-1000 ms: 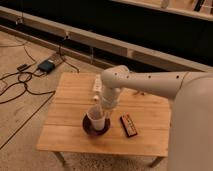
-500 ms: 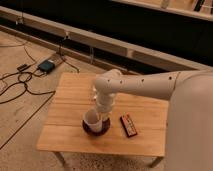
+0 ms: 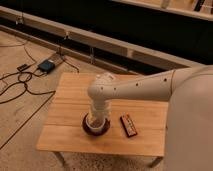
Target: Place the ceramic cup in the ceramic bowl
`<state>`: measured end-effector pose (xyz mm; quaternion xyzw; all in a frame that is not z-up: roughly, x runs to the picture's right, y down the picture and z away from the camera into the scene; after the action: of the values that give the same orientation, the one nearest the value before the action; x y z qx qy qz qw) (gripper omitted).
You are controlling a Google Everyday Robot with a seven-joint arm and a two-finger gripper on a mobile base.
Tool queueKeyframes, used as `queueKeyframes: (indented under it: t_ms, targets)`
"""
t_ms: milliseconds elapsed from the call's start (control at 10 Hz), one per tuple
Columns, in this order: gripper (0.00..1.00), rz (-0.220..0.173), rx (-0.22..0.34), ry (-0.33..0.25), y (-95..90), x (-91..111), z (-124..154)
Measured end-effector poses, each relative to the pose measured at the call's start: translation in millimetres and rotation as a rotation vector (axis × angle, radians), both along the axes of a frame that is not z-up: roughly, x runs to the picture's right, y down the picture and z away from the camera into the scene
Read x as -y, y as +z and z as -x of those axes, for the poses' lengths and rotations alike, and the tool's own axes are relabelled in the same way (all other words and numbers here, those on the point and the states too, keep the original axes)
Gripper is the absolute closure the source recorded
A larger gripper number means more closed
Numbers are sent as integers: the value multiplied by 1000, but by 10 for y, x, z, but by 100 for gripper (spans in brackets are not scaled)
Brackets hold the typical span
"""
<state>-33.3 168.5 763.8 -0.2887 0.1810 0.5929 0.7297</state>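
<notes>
A: What do you have in front of you, starting with the biggest item?

B: You see the robot's white arm (image 3: 150, 87) reaching in from the right, bent downward over a light wooden tabletop (image 3: 70, 135). The tabletop stands on a pale floor, with black cables (image 3: 20, 85) and a small blue-and-black device (image 3: 47, 65) lying on the floor to the upper left.

A: Where is the ceramic bowl?

B: You find the ceramic bowl (image 3: 96, 129), dark maroon and round, near the front middle of the tabletop, directly beneath the arm's wrist.

A: And the ceramic cup?

B: The ceramic cup (image 3: 94, 121) is a pale cylinder within the bowl's rim. You cannot confirm whether it rests on the bowl's floor.

A: Report the hand.

B: The hand (image 3: 98, 116) points straight down at the cup, just above the bowl. You cannot tell whether it grips the cup or has let go.

A: Anything else?

B: A flat dark rectangular bar (image 3: 129, 125) lies just right of the bowl, apart from it.
</notes>
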Motion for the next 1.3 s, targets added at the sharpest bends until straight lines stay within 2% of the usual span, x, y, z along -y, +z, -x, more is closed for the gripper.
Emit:
queueKeyframes:
  t_ms: [500, 800, 1100, 1300]
  targets:
    - [20, -91, 5, -26, -37, 103, 115]
    - [20, -172, -53, -84, -103, 191, 71]
    - [20, -232, -110, -88, -220, 287, -13]
    - [20, -266, -120, -83, -331, 332, 6]
